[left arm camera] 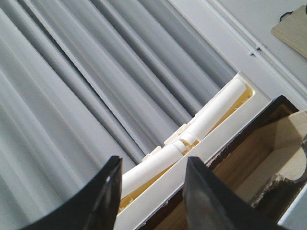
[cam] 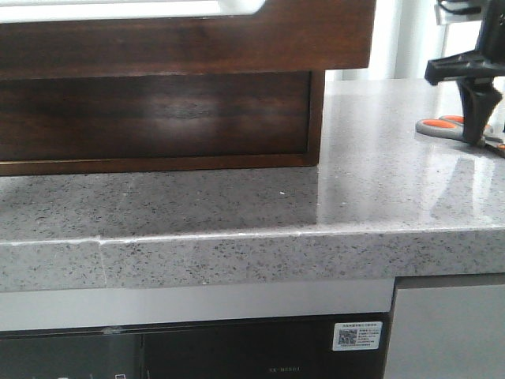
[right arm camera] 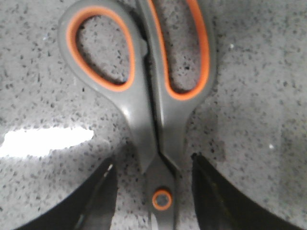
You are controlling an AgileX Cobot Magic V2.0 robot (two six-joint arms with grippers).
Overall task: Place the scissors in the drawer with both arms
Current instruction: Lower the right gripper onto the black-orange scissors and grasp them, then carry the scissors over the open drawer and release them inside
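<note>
Counter: speckled grey stone counter (cam: 237, 213) filled the front view, glossy, with a wooden case (cam: 316, 103) standing on its left part.
Drawer: dark brown drawer (cam: 158, 35) stood pulled out from the top of the case, its pale inside just visible along the top edge of the front view; the left wrist view looked down over its dark rim (left arm camera: 249, 134) at an open wooden compartment.
Right arm: black right gripper (cam: 473, 134) hung low over the right end of the counter, well apart from the drawer; its jaws were apart, one on each side of the scissors.
Left arm: left gripper (left arm camera: 151, 191) was seen only in its own wrist view, above the drawer, jaws apart and holding nothing.
Scissors: scissors (right arm camera: 153, 139) lay flat on the counter, blades closed, at the far right of the front view (cam: 446, 126).
Scissors against jaws: the neck just above the pivot lay between the right fingertips (right arm camera: 211, 191), the orange-lined loops reaching away from the gripper; no contact showed.
Handling: likely light and rigid, lying low on a slick surface, so they could skate when pinched; the narrow neck near the pivot looked the best place to grip, with the jaws right down on the stone.
</note>
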